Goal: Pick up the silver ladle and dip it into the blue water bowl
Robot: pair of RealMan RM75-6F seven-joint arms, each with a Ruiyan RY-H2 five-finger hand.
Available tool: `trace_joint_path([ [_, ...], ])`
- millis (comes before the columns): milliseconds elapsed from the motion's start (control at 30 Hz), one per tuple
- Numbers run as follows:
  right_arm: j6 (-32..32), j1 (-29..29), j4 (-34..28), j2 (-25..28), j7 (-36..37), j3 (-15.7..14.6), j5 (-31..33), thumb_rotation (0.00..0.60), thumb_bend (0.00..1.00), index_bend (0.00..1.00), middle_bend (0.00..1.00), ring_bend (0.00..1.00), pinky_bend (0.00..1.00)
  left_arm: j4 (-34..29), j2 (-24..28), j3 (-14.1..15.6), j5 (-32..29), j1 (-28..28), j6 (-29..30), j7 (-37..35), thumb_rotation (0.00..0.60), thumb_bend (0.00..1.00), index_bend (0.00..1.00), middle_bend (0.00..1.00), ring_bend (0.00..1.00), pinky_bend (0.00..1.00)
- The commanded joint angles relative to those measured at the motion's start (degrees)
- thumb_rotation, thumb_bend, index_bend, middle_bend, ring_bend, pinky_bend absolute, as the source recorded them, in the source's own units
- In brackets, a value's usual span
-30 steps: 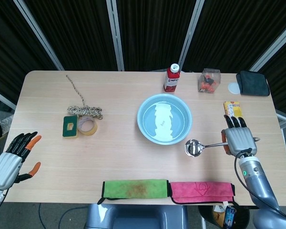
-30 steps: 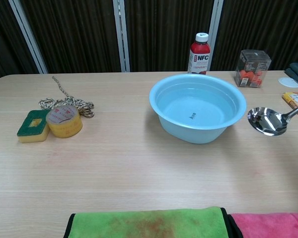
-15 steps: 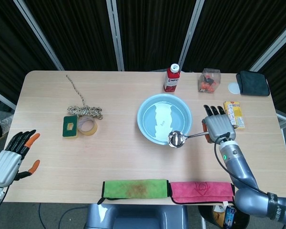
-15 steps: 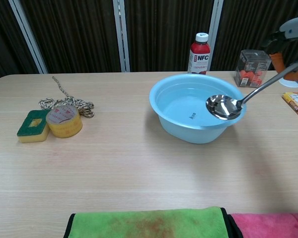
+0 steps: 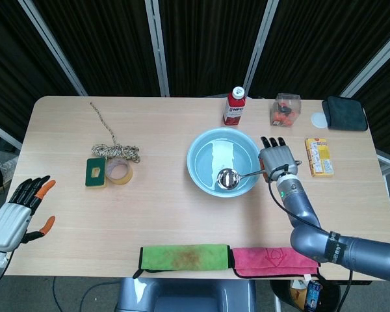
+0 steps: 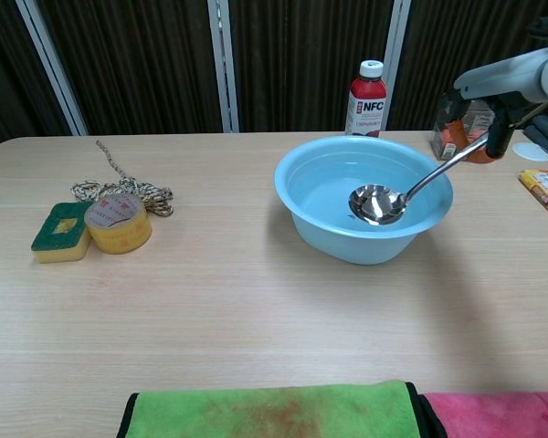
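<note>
My right hand (image 5: 277,160) (image 6: 493,109) grips the handle of the silver ladle (image 5: 230,178) (image 6: 377,203) just right of the blue water bowl (image 5: 196,156) (image 6: 297,187). The handle slants down over the bowl's right rim. The ladle's cup sits inside the bowl, low over the water; whether it touches the water I cannot tell. My left hand (image 5: 19,208) hovers off the table's front left corner, fingers spread, holding nothing; the chest view does not show it.
A red juice bottle (image 5: 234,107) and a clear box (image 5: 285,110) stand behind the bowl. A yellow packet (image 5: 318,156), white lid and dark cloth lie far right. Rope, tape roll (image 5: 119,171) and sponge lie left. Green and pink cloths (image 5: 184,257) lie along the front edge.
My right hand has carried the ladle leftward from the table beside the bowl, over the rim, and lowered its cup into the bowl. The left hand has barely moved.
</note>
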Motion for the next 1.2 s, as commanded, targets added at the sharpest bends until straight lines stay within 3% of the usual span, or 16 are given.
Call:
trace_joint_path([
  [33, -2.9, 2.3, 5.1, -3.2, 0.1, -1.1, 1.7, 0.6, 0.46, 0.67, 0.0, 0.0, 0.0, 0.1, -0.1, -0.2, -0.4, -0.1, -0.3, 0.1, 0.565, 0.41, 0.0, 0.0, 0.0, 0.0],
  [333, -6.5, 4.7, 12.8, -8.3, 1.0, -3.7, 1.9, 0.6, 0.46, 0.67, 0.0, 0.0, 0.0, 0.2, -0.2, -0.7, -1.6, -0.2, -0.9, 0.4, 0.566, 0.41, 0.0, 0.0, 0.0, 0.0],
  [733, -6.6, 6.0, 17.5, -13.2, 2.2, -5.9, 2.8, 0.6, 0.46, 0.67, 0.0, 0.0, 0.0, 0.7, 0.5, -0.1, -0.7, -0.7, -1.6, -2.3, 0.567, 0.42, 0.0, 0.0, 0.0, 0.0],
  [1000, -5.8, 6.7, 17.0, -14.3, 2.5, -6.4, 3.2, 0.6, 0.46, 0.67, 0.0, 0.0, 0.0, 0.5, 1.1, 0.0, 0.0, -0.4, -0.3, -3.4, 0.563, 0.42, 0.0, 0.0, 0.0, 0.0],
  [1200, -3.8, 7.3, 12.9, -11.7, 3.2, -5.4, 3.7, 0.6, 0.46, 0.67, 0.0, 0.0, 0.0, 0.7, 1.3, 0.2, 0.6, -0.2, 0.5, -4.1, 0.568, 0.42, 0.0, 0.0, 0.0, 0.0],
])
